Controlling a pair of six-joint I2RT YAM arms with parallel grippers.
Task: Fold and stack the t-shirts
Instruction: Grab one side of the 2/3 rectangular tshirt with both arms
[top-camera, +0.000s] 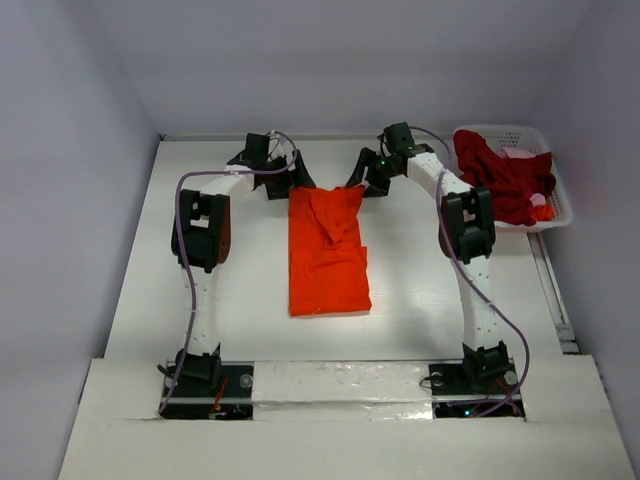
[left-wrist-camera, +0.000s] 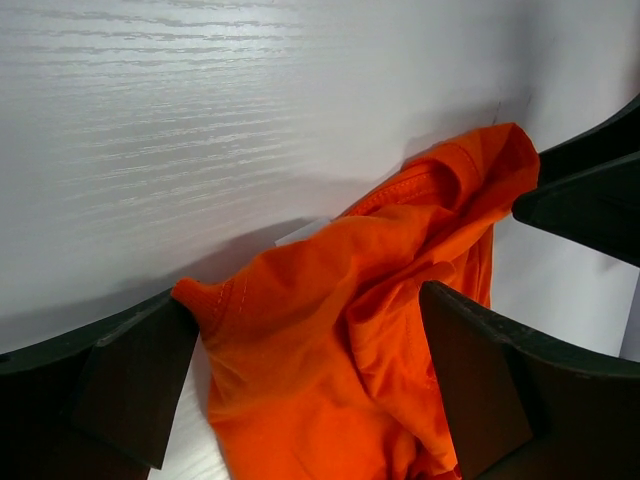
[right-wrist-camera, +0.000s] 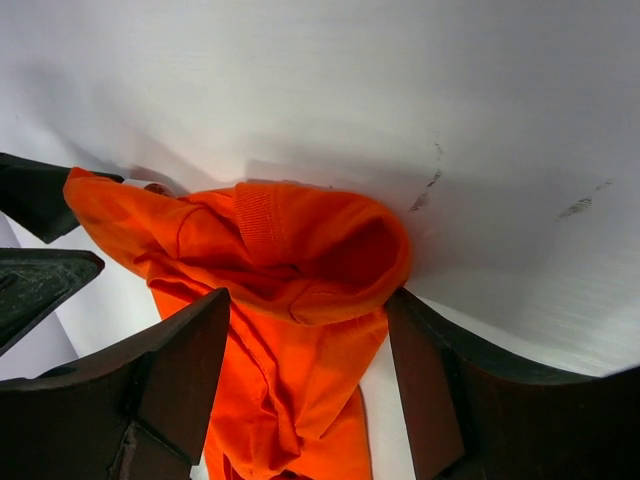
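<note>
Nearest you, your left arm (top-camera: 203, 300) and right arm (top-camera: 478, 300) rise from the near edge of the tabletop (top-camera: 420, 300) and reach away toward its far side. Between them lies the orange shirt (top-camera: 328, 260), a long, narrow folded strip in the middle of the tabletop that runs from near to far. Its near half lies flat and smooth. Its far half is rumpled, with a loose ridge of cloth running up toward the collar.

Your two pincers sit at the shirt's far end, one at each far corner. The left pincer (left-wrist-camera: 305, 300) is at the far left corner with its jaws wide apart. A hemmed corner of the orange cloth rests against one finger (left-wrist-camera: 130, 390) and the rest is bunched loosely in the gap, so nothing is clamped. The right pincer (right-wrist-camera: 308, 300) is at the far right corner, also with jaws apart. It straddles the ribbed collar, and the cloth touches one finger (right-wrist-camera: 430, 390) without being pinched.

Farther still, at the far right corner of the tabletop, is the white basket (top-camera: 565, 215). The dark red shirt (top-camera: 500, 180) is heaped in it and draped over its left rim, and a bit of pink cloth (top-camera: 520, 153) shows behind it.
</note>
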